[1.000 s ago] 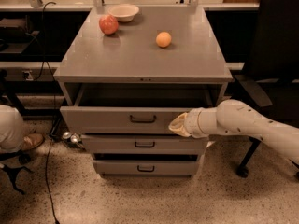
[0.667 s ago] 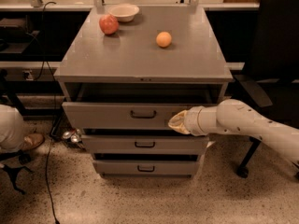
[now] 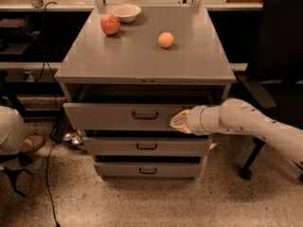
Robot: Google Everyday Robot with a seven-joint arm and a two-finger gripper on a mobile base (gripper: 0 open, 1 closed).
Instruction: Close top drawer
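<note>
Three drawers (image 3: pixel 147 146), two fruits (image 3: pixel 110 24) (image 3: pixel 165 39), one bowl (image 3: pixel 125 12), one gripper (image 3: pixel 179 121) at top drawer (image 3: pixel 104 117).

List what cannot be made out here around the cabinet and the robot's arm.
All in the camera view:
1. The inside of the top drawer: hidden by the overhanging cabinet top and by shadow.
2. The claw is at that drawer's front, right of the handle; the wrist hides whether it touches.
3. The arm: its base is cut off by the right edge.
4. The shiny bits on the floor: too small to name.

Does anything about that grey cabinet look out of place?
Only the top drawer: it sticks out from the cabinet, a dark gap above it. The gripper is at its front, right of the handle.
</note>
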